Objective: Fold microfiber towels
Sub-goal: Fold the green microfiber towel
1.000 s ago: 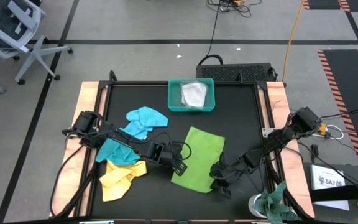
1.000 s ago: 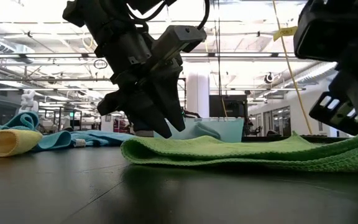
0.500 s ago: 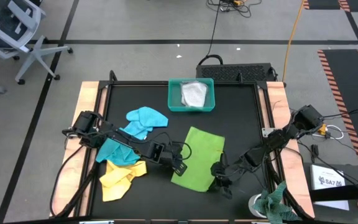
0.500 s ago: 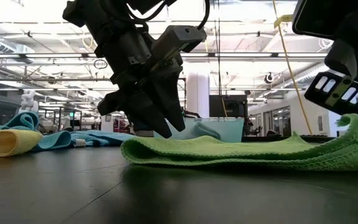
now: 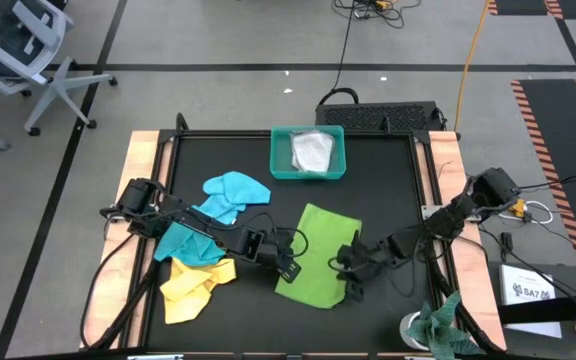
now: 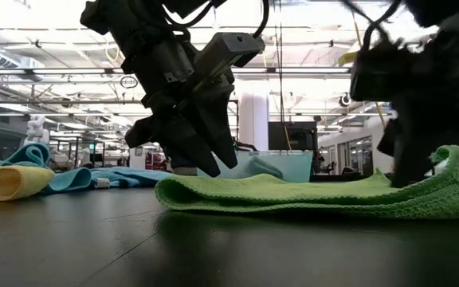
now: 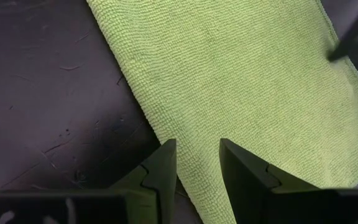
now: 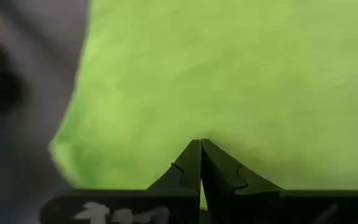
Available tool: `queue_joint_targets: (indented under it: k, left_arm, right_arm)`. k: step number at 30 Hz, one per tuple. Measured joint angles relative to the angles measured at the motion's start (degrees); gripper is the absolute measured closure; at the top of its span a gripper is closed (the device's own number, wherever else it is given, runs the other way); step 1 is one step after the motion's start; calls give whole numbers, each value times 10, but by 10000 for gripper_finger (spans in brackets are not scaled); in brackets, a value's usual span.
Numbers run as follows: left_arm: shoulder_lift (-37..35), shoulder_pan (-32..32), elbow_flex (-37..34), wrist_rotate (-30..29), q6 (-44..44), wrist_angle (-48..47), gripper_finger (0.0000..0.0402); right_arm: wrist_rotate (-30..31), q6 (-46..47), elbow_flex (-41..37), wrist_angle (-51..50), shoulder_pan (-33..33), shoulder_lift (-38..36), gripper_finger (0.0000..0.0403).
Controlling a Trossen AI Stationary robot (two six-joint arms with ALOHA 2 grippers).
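Note:
A lime green towel [image 5: 318, 255] lies spread on the black table [image 5: 388, 190]; it also shows in the low view [image 6: 293, 195]. My left gripper [image 5: 290, 265] is open and points down at the towel's left edge [image 7: 166, 134], one finger over the cloth and one over the bare table. My right gripper [image 5: 351, 275] is shut at the towel's near right part, above the cloth [image 8: 229, 81]. The towel's right end [image 6: 453, 159] is raised off the table. My left gripper's fingers [image 7: 241, 168] stand astride the green towel's left edge; I cannot tell whether they touch it. My right gripper is shut and empty over the green towel at its near right edge [image 8: 201, 194], coming from the table's right side, slanting down. That end is lifted; the rest lies flat.
A teal tray [image 5: 280, 160] holding a pale grey cloth [image 5: 313, 150] stands at the far middle. Turquoise [image 5: 233, 192], light blue [image 5: 180, 242] and yellow [image 5: 196, 285] towels lie bunched at the left. A mottled rag [image 5: 443, 325] sits beyond the near right corner.
My right gripper has gone toward the table's left and far side, over the green towel, staying shut. The towel's right end was already up off the table and curled over, while the rest has stayed flat.

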Motion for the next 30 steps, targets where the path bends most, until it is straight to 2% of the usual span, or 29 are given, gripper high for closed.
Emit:
queue_joint_targets:
  k: [6, 16, 23, 30]
  left_arm:
    - [0, 0, 0, 0, -1, 0, 279]
    - [0, 0, 0, 0, -5, 17, 280]
    - [0, 0, 0, -14, -1, 27, 280]
    - [0, 1, 0, -14, -1, 28, 280]
  right_arm:
    - [39, 29, 0, -23, -37, 0, 403]
    - [39, 29, 0, -37, -43, 0, 403]
    - [39, -60, 0, -41, -52, 0, 403]
    - [39, -147, 0, -35, -96, 0, 403]
